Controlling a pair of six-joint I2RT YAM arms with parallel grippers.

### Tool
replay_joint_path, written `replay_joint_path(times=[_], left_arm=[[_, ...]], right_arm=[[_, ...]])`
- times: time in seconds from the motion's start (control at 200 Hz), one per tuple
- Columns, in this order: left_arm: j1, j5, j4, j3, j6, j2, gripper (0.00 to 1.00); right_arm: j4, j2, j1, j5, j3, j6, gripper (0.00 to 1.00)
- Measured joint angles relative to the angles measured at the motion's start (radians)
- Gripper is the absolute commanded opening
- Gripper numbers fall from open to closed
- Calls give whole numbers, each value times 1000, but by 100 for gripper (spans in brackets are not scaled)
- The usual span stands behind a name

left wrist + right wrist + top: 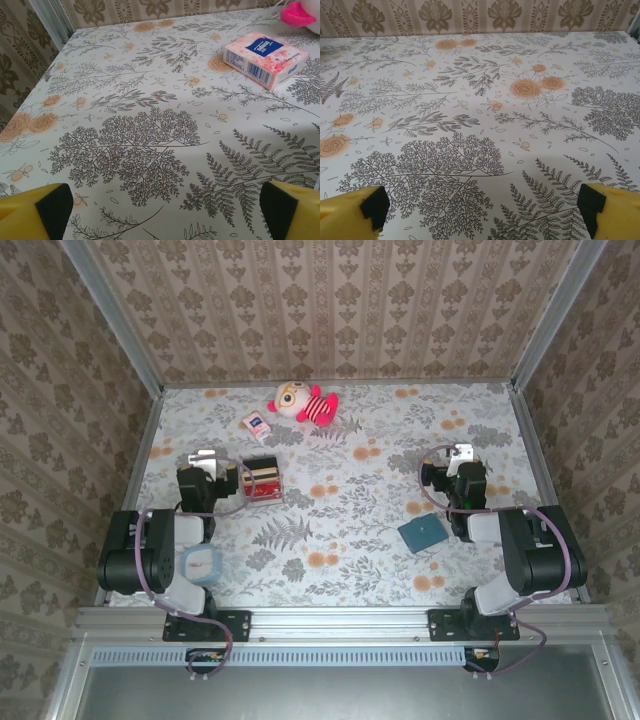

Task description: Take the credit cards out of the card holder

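The card holder (423, 533), a teal-blue wallet, lies folded shut on the flowered table (340, 530), just left of the right arm's forearm. The credit cards are hidden. My right gripper (455, 453) points at the far wall, beyond the holder and a little to its right. In the right wrist view, my right gripper (482, 210) stands open, yellow fingers (350, 212) wide apart over bare cloth. My left gripper (205, 457) sits at the left side; in its wrist view, my left gripper (165, 212) is open too, with nothing between its black pads (55, 205).
A dark red, black and gold block (262, 480) stands right of the left gripper. A white-and-red tissue packet (256, 424) (265, 58) and a pink plush toy (305, 403) lie farther back. A pale round object (200, 562) rests by the left arm. Patterned walls enclose the table.
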Motion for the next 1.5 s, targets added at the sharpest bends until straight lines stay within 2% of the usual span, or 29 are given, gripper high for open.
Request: replay_joint_path(times=[0.98,1.15,1.335,1.5], left_arm=[[0,-1,5,0,0,0,100],[0,-27,0,-26,-8,-48,100],[0,-79,-220,5,-52,-293,100],[0,-112,-510,152,-118,-445,100]], right_arm=[[0,0,0,-6,0,0,100],[-98,-43,0,2,20,3,100],[-319,-248,2,55,86,62,100],[-603,-371,7,100,232,235,100]])
